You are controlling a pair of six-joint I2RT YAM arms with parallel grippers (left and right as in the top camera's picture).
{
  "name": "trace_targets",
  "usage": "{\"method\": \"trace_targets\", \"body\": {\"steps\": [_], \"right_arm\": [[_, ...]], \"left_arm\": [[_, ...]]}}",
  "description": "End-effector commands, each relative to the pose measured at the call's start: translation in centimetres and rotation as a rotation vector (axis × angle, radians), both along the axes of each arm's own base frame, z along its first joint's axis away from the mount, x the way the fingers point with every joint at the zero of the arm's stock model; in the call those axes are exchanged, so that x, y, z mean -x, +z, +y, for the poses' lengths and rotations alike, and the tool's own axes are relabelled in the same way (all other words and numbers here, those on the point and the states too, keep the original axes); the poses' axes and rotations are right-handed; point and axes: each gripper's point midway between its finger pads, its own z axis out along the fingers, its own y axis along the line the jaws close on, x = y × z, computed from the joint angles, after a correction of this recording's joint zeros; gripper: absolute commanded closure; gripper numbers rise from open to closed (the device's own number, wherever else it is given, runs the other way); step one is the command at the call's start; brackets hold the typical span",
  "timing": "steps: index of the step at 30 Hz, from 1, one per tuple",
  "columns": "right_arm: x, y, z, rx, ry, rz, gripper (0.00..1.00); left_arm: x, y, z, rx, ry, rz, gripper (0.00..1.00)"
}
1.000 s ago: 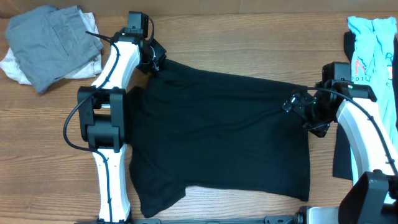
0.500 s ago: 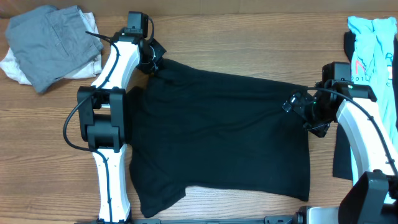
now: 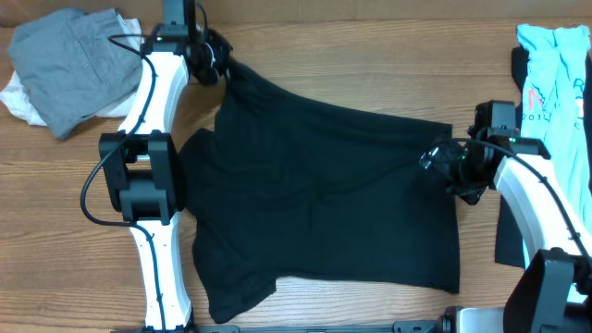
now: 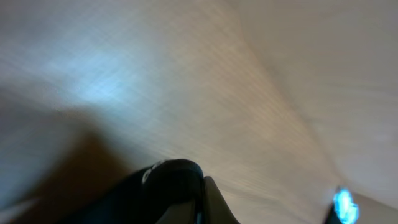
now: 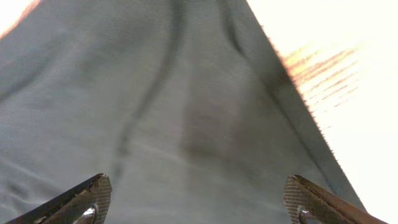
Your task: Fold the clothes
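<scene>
The black T-shirt [image 3: 324, 194] lies spread across the middle of the wooden table [image 3: 370, 55]. Its upper left corner is drawn up and out toward my left gripper [image 3: 215, 57], which is shut on that corner. The left wrist view is blurred and shows only a dark shape [image 4: 174, 186] at its lower edge over the table. My right gripper [image 3: 437, 159] stands open at the shirt's upper right edge. In the right wrist view the fabric [image 5: 155, 93] fills the space between the wide-apart fingers [image 5: 87, 199], with the shirt's edge and bright table [image 5: 360, 93] to the right.
A pile of grey and white clothes [image 3: 74, 65] lies at the back left. A light-blue shirt with red print [image 3: 555, 65] sits at the back right, with a dark piece [image 3: 507, 231] below it beside the right arm.
My left gripper has shut on the shirt's corner and moved up and toward the back of the table, stretching the fabric after it. The right gripper has barely moved.
</scene>
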Motion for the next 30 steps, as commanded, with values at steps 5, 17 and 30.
{"method": "trace_targets", "body": {"steps": [5, 17, 30], "right_arm": [[1.8, -2.2, 0.4, -0.012, -0.01, 0.058, 0.07], [1.1, -1.8, 0.8, -0.035, -0.003, 0.031, 0.06], [-0.2, 0.3, 2.6, -0.141, 0.046, -0.017, 0.04]], "left_arm": [[-3.5, 4.6, -1.8, 0.003, -0.048, -0.232, 0.8], [-3.5, 5.8, -2.6, -0.056, -0.178, -0.317, 0.0], [-4.8, 10.3, -1.1, -0.079, -0.15, -0.411, 0.0]]}}
